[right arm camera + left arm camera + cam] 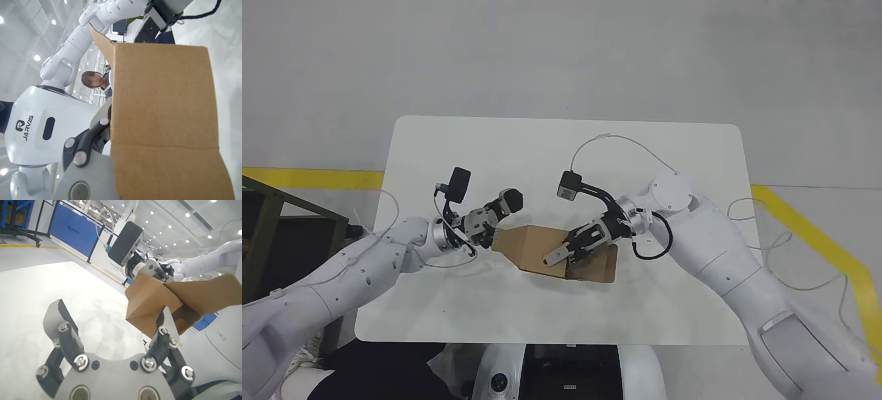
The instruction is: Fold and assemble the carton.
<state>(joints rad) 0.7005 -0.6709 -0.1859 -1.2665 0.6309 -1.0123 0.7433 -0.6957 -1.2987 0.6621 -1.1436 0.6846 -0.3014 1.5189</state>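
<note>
Left claw (113, 309) spread, one finger (167, 321) touching carton (151, 298) | right claw (560, 255) grips carton

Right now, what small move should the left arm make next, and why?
Probably nudge the left gripper forward so the carton's near corner sits between its open jaws. One finger is against the half-open carton, while the right gripper seems to hold the far wall; a second grip would steady it for folding.

Brown carton (527, 245) (partly folded), flaps splayed.

Grey floor (542, 60), yellow line (312, 178), blue partitions (75, 236)
</note>
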